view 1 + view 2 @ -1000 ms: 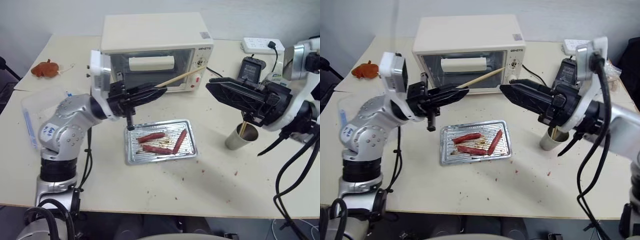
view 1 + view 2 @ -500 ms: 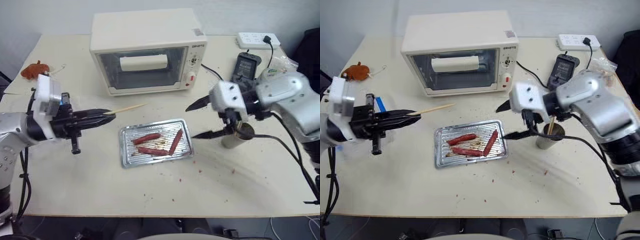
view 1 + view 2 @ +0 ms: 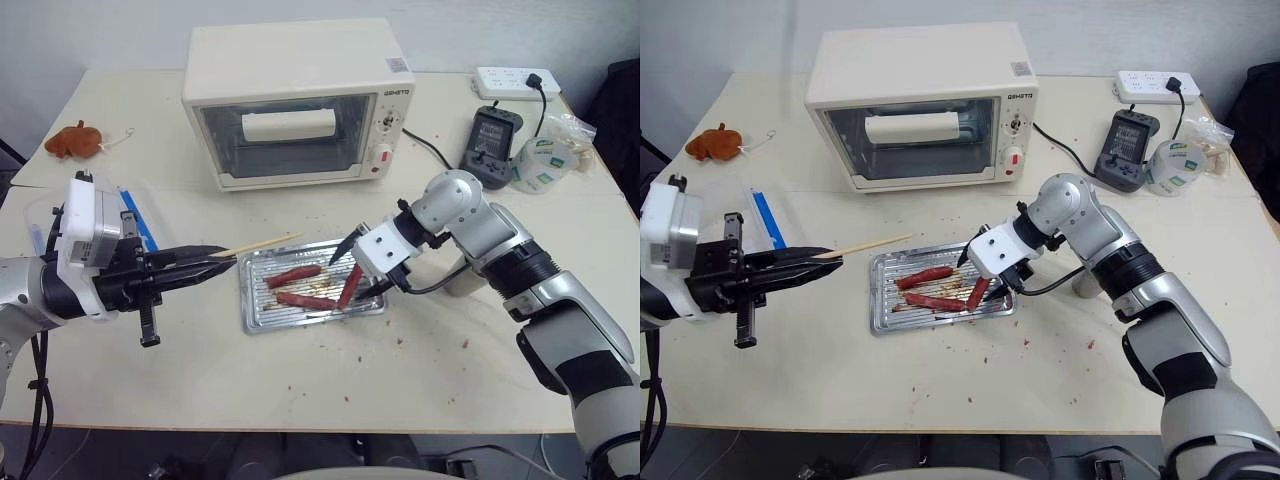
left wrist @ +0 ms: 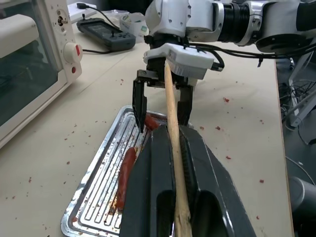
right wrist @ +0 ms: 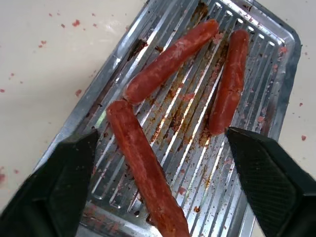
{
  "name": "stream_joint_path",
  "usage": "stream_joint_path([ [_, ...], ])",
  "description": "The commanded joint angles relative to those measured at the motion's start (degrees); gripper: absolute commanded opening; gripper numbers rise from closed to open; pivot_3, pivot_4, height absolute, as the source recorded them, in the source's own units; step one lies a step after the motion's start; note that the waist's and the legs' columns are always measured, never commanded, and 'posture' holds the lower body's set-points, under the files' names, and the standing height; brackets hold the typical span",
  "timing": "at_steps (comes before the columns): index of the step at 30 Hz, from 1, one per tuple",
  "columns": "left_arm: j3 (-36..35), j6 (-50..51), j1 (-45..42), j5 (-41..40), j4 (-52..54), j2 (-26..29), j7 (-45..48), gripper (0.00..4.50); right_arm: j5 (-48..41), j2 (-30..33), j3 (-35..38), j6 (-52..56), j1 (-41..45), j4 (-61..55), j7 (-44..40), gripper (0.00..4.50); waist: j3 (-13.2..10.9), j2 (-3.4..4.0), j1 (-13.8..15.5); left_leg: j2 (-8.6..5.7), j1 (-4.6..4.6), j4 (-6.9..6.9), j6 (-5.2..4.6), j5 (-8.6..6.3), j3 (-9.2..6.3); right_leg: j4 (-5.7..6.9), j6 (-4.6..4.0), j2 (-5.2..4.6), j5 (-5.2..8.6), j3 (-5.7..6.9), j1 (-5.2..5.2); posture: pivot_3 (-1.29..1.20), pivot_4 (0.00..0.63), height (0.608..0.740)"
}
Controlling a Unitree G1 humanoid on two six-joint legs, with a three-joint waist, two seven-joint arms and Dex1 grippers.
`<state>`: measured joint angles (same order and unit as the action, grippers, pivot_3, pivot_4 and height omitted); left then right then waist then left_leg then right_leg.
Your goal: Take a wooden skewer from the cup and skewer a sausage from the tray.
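Right gripper (image 3: 350, 268) over tray (image 3: 262, 316), jaws apart, empty; left gripper (image 3: 215, 266) clamped on skewer (image 3: 262, 243).

Nearest to me, sausage (image 5: 145, 170) lies between my right fingers, long axis along the gap, not across it; I judge no wrist turn is needed. Two more sausages beyond. Skewer tip points at the tray from its left. Cup (image 3: 465, 282) sits behind the right arm.
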<state>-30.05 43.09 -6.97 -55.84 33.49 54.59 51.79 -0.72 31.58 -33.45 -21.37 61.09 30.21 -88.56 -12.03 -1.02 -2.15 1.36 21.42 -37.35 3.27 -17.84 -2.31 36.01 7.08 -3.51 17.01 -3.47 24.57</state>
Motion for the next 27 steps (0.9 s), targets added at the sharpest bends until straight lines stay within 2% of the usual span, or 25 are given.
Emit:
stream_joint_path([
  [1, -1.0, -1.1, -0.2, -1.1, 1.6, 0.1, -0.7, 0.00, 1.0, -1.1, 0.7, -3.0, 0.8, 1.7, -3.0, 2.98, 0.0, 0.00, 0.0, 0.00, -0.01, 0.00, 0.00, 0.01, -0.01, 0.02, -0.01, 0.00, -0.01, 0.00, 0.00, 0.00, 0.150, 0.740],
  [10, 0.8, -2.8, -1.8, -0.3, 0.1, 0.2, -0.3, 0.00, 3.3, -2.4, 0.4, -5.8, 0.4, 5.2, -2.9, 2.98, 0.0, 0.00, -1.3, 0.00, -0.02, -0.02, 0.04, 0.03, -0.01, 0.09, -0.02, 0.01, -0.01, 0.00, 0.00, 0.00, 0.150, 0.740],
  [20, 1.8, -3.9, -2.0, 0.1, 0.0, 0.0, -0.3, 0.00, 5.1, -4.7, 0.2, -6.8, 1.0, 9.3, -3.2, 2.98, 0.0, -0.01, -1.4, 0.02, -0.14, -0.16, 0.05, 0.04, 0.00, 0.35, -0.03, 0.02, -0.01, -0.02, -0.05, 0.00, 0.150, 0.740],
  [23, 1.7, -4.1, -1.9, 0.1, 0.1, -0.1, -0.5, 0.00, 5.1, -4.8, 0.0, -6.6, 0.8, 9.7, -3.8, 2.39, 0.0, -0.01, -1.4, 0.01, -0.17, -0.26, 0.05, 0.04, -0.02, 0.49, -0.06, 0.03, 0.01, -0.02, -0.06, 0.00, 0.150, 0.740],
  [27, 1.5, -4.3, -1.6, 0.0, 0.3, -0.2, -0.7, 0.00, 4.5, -4.9, -0.4, -5.6, 0.8, 10.2, -3.9, 1.12, 0.0, -0.01, -1.4, 0.01, -0.18, -0.38, 0.05, 0.04, -0.02, 0.63, -0.08, 0.04, 0.00, -0.02, -0.06, 0.00, 0.150, 0.740],
])
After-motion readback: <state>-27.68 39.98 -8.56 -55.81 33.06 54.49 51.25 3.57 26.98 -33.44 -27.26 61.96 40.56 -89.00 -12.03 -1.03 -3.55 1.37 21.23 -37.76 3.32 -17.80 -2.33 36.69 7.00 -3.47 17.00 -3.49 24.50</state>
